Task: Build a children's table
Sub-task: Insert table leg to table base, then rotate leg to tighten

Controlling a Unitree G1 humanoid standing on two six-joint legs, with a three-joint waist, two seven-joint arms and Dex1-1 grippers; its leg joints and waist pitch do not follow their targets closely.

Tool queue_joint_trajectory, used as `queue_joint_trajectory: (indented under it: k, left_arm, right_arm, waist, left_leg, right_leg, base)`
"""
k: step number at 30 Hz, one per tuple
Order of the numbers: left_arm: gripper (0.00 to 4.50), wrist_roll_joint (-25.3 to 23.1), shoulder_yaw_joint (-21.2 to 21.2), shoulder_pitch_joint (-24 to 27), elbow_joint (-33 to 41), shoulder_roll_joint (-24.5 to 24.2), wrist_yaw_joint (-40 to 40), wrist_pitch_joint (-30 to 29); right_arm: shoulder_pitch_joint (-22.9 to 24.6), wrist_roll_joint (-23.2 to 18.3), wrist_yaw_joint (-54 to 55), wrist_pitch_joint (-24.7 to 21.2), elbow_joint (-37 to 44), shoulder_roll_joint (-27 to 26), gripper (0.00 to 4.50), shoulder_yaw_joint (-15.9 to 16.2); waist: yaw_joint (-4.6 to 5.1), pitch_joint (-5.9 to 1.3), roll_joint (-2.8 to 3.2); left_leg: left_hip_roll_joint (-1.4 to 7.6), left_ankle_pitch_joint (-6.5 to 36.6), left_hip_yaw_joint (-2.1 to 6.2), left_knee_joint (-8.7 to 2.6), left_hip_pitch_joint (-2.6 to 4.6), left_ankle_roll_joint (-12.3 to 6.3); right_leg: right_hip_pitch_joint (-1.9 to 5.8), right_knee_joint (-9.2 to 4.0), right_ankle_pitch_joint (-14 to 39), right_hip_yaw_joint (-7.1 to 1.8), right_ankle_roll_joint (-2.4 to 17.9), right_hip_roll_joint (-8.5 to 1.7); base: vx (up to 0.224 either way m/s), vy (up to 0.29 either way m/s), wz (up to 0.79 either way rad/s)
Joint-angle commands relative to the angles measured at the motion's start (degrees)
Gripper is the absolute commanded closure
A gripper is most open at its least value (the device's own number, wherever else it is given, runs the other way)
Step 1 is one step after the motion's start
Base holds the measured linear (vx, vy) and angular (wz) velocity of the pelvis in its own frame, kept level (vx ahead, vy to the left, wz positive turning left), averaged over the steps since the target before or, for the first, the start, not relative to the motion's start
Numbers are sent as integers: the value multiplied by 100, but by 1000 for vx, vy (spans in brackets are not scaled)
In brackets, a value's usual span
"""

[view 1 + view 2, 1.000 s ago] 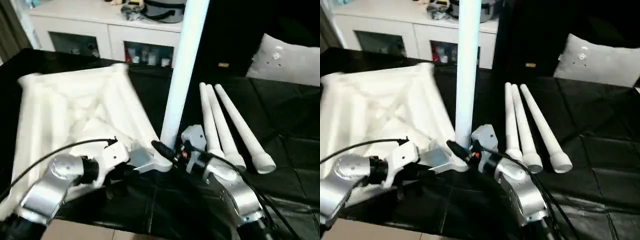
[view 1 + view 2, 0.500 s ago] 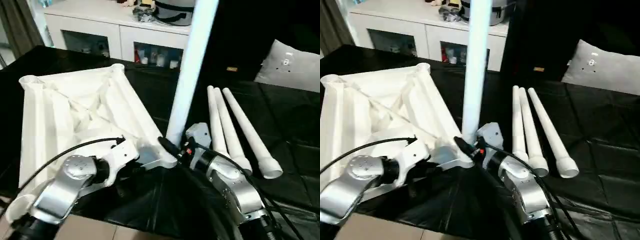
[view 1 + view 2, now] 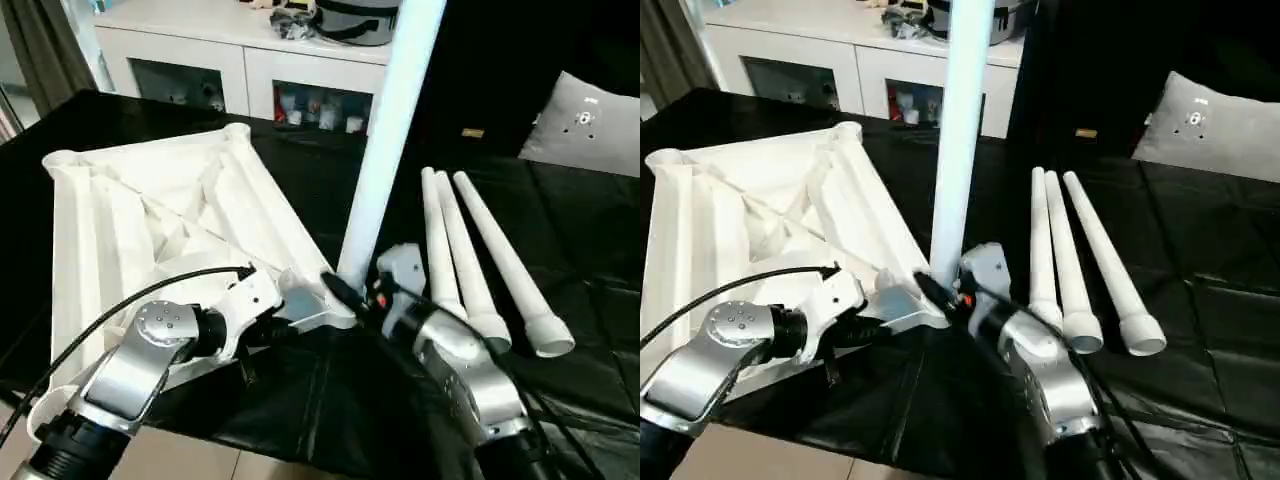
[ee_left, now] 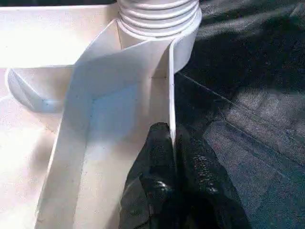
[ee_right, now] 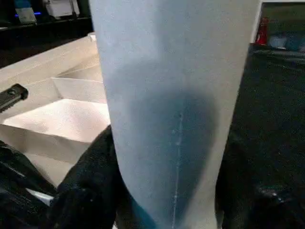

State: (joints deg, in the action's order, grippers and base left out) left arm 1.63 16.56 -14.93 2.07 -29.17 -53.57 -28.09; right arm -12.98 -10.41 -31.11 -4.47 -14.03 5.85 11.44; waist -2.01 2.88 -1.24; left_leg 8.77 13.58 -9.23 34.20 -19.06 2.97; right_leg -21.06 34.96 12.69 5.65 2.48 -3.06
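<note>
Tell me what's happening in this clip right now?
A humanoid robot is putting a children's table together on a black-covered surface. The upside-down white tabletop lies there, and the left gripper is shut on its rim beside a corner socket. One leg stands upright in that socket, with the right gripper around its lower part. Three more legs lie side by side to the right, not yet fitted.
</note>
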Motion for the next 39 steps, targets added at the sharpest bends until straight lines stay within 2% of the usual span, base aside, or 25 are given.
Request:
queue_joint_trajectory:
  k: [1,3,5,7,9,17,22,27,29,34,35,36,37,39]
  left_arm:
    - [450,32,-134,-307,24,-14,101,241]
    - [450,14,-130,-304,-27,-22,98,288]
    - [450,-26,-110,-297,-79,-43,79,382]
    - [450,-35,-106,-299,-133,-47,56,485]
    - [450,-9,-103,-329,-232,-54,17,628]
    - [450,11,38,-391,-595,-216,-435,1247]
    - [450,131,34,-488,-815,-258,-702,1436]
    - [450,205,156,-528,-895,-361,-1100,1519]
    - [450,223,226,-554,-938,-410,-1294,1555]
    - [450,206,328,-606,-987,-478,-1552,1636]
    - [450,164,381,-648,-1019,-511,-1651,1696]
    - [450,138,402,-670,-1042,-523,-1690,1741]
    - [450,122,415,-692,-1062,-527,-1732,1772]
    - [450,98,442,-750,-1101,-530,-1805,1836]
  right_arm:
    - [223,191,15,-256,-437,38,143,134]
    - [231,217,9,-180,-434,56,135,131]
    - [288,128,-49,-169,-339,62,103,66]
    - [372,28,-98,-129,-174,73,97,-6]
    - [495,-102,-284,-54,76,150,74,-19]
    - [898,-348,-680,-48,970,610,6,-186]
    - [983,-570,-983,-242,1579,962,3,-312]
    - [755,-467,-902,-360,1627,1088,3,-382]
    - [625,-346,-1125,-450,1590,1290,3,-201]
    - [416,-340,-1517,-606,1426,1468,3,7]
    - [295,-375,-1752,-616,1309,1524,3,89]
    - [250,-408,-1864,-646,1267,1548,3,126]
    - [202,-442,-1952,-683,1225,1570,3,157]
    - [119,-489,-2194,-792,1174,1662,21,257]
  waist:
    - [-4,-191,97]
    - [-4,-188,100]
    - [-7,-192,91]
    - [-14,-202,110]
    - [-24,-220,110]
    - [-34,-256,102]
    - [-49,-260,108]
    - [-66,-270,104]
    - [-84,-279,109]
    - [-129,-303,93]
    - [-118,-305,72]
    - [-134,-299,86]
    - [-130,-293,52]
    - [-148,-304,73]
  left_leg:
    - [528,1147,210,-523,-55,-85]
    - [530,1155,210,-524,-53,-77]
    - [538,1135,211,-524,-64,-81]
    - [547,995,200,-516,-56,-130]
    - [534,818,192,-503,-83,-195]
    - [512,261,165,-434,-124,-487]
    - [533,272,149,-421,-109,-523]
    - [524,208,140,-411,-92,-496]
    - [521,130,135,-398,-84,-493]
    - [526,-63,131,-371,-90,-582]
    - [510,-60,129,-365,-98,-621]
    - [516,-20,121,-355,-95,-617]
    - [519,3,120,-359,-104,-612]
    - [520,-45,125,-354,-91,-609]
  right_leg:
    - [180,-545,1677,-518,957,-696]
    - [178,-550,1746,-517,953,-697]
    - [191,-549,1722,-520,933,-706]
    - [186,-523,1466,-524,973,-693]
    - [223,-488,1180,-517,1021,-690]
    - [239,-419,492,-488,1103,-668]
    - [227,-392,375,-485,1139,-669]
    - [220,-388,409,-481,1174,-664]
    - [223,-363,277,-474,1209,-653]
    - [239,-307,-68,-474,1284,-669]
    - [245,-308,-67,-464,1313,-665]
    - [239,-319,21,-473,1315,-679]
    - [246,-320,71,-473,1306,-677]
    - [246,-311,105,-466,1297,-674]
  base:
    - [0,0,0]
    - [0,0,0]
    - [0,0,0]
    - [0,0,0]
    - [0,0,0]
    - [0,0,0]
    - [0,0,0]
    - [0,0,0]
    - [0,0,0]
    - [0,0,0]
    - [0,0,0]
    - [0,0,0]
    - [0,0,0]
    - [0,0,0]
